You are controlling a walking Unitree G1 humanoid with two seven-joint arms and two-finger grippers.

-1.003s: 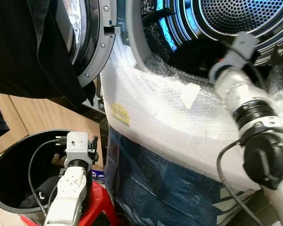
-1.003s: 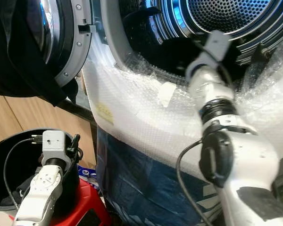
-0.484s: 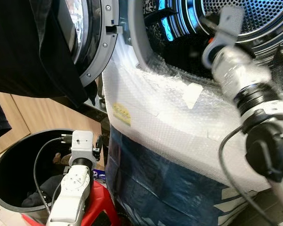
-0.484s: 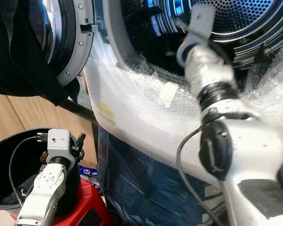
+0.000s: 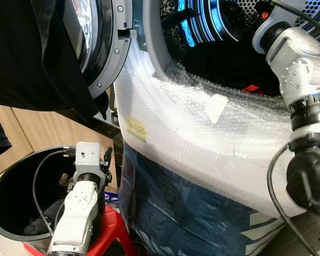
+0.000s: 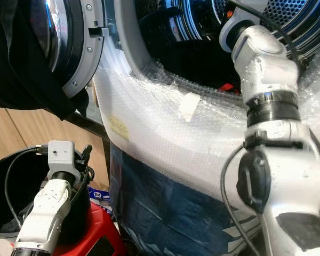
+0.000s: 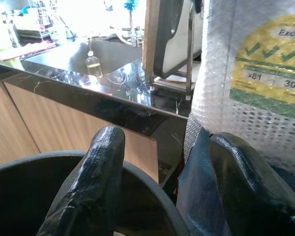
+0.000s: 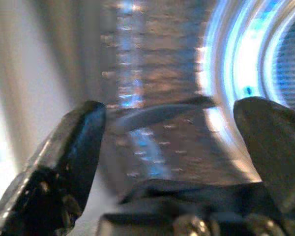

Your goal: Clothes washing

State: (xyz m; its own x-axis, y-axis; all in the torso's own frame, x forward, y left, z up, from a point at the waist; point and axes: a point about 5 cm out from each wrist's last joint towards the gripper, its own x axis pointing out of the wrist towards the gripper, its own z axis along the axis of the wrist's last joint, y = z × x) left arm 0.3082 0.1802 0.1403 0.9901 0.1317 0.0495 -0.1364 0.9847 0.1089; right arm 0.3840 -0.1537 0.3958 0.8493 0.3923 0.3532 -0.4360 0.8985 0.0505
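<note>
Clothes (image 5: 40,225) are still lying in the bin (image 5: 10,176) while our right claw (image 8: 172,147), spread and empty, is reaching into the drum (image 5: 224,26) and our left claw (image 7: 162,182) is hovering open above the bin.

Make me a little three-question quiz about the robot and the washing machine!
1. True or false: the washing machine door is open.
2. Which arm reaches into the drum? A) left B) right
3. The left gripper hovers over the rim of a black ____.

Key: 1 true. 2 B; the right gripper has its fingers spread inside. 3 bucket; its fingers are apart too.
</note>
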